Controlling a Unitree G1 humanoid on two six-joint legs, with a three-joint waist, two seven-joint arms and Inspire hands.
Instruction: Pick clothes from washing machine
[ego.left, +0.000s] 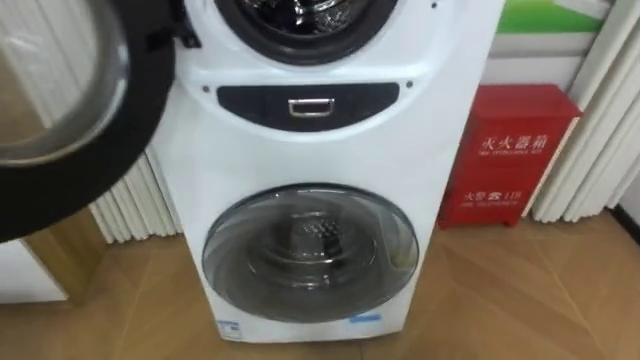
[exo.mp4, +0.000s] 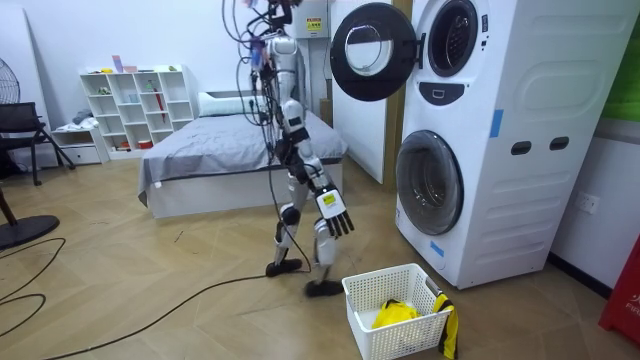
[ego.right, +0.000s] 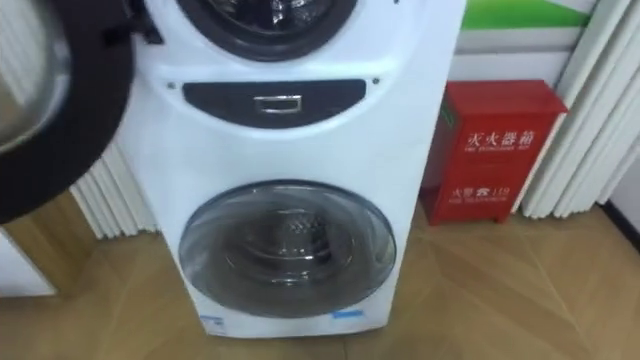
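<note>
Right hand (exo.mp4: 335, 215): hangs beside my thigh, fingers slack and spread, carrying nothing.
Clothes: a yellow garment (exo.mp4: 395, 313) lies inside the white laundry basket (exo.mp4: 380, 335). A yellow-and-dark piece (exo.mp4: 447, 330) hangs over the basket's rim, at its corner on the room view's right.
Basket: on the floor just beside my forward foot, between me and the foot of the stacked washing machine (exo.mp4: 530, 150).
Upper drum (ego.left: 290, 15): open. I cannot tell whether any clothes are left in it (only bright metal shows at the top of my view).
Upper door (ego.left: 60, 110): swung out to my left at about head height, close to me.
Lower door (ego.left: 310, 250): closed, with the drum dim behind its glass.
Risk, door: lifting an arm to the high drum could strike the open door and swing it into my reach.
Risk, basket: one more step forward could kick the basket, tipping it or pushing it away.
Risk, draped piece: it hangs mostly outside the rim, so a nudge would likely drop it to the floor.
Risk, reach: the drum sits high, so cloth could catch on the door seal and slip from a weak hold.
Red fire cabinet (ego.left: 510, 150): well to my right and no hazard.
</note>
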